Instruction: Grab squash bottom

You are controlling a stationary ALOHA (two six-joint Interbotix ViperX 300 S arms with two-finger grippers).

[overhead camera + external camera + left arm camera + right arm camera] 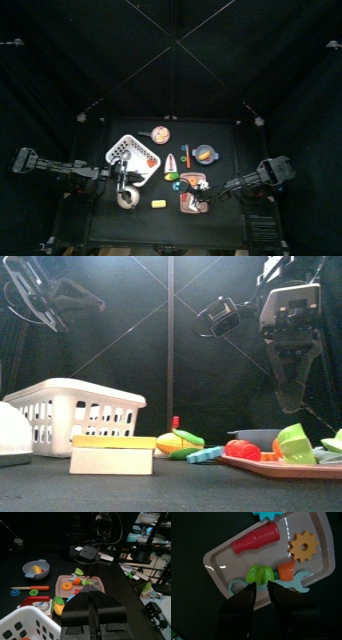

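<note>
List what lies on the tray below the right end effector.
On the tray: a green piece, red cylinder, orange gear, orange piece and light blue piece. The end effector covers the tray's near part.

a small black table carries everything here. toward its left side sits a white slatted basket, with a white dome-like thing just beside it at the front edge. a pale block with a yellow top lies in front of the basket. near the middle rest a yellow and green toy vegetable and a small teal piece. to the right lies a pinkish tray, and farther back stands a grey bowl. an orange-handled tool lies flat near the bowl.
</note>
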